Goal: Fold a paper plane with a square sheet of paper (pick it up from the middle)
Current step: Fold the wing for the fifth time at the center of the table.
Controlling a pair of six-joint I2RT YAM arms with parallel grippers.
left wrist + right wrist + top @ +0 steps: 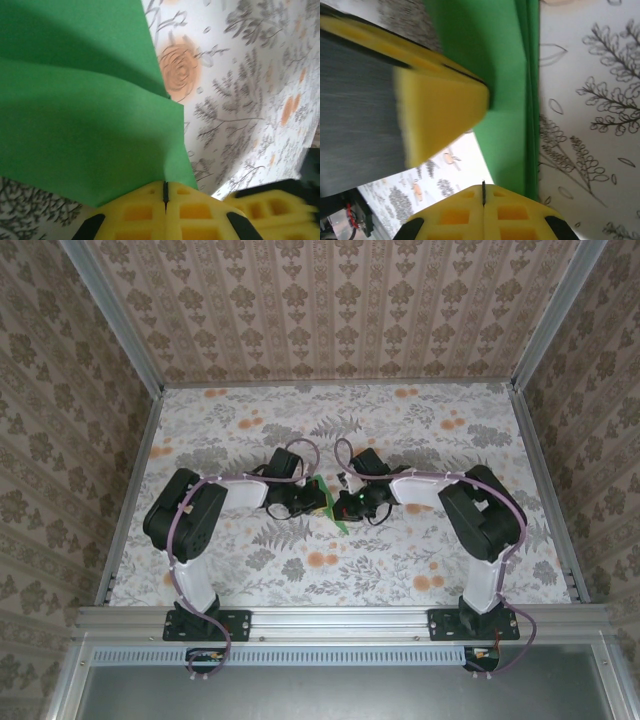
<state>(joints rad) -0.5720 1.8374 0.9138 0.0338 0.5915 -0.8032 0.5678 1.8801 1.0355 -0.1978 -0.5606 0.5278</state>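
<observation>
Green square sheet of paper, partly folded, above table centre; left tool and right tool both clamped on it. Light, limp, probably crease-prone: grip beside folds.

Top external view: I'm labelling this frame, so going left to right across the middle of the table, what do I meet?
The left arm's black elbow → left gripper → green paper → right gripper → right arm's black elbow.
</observation>
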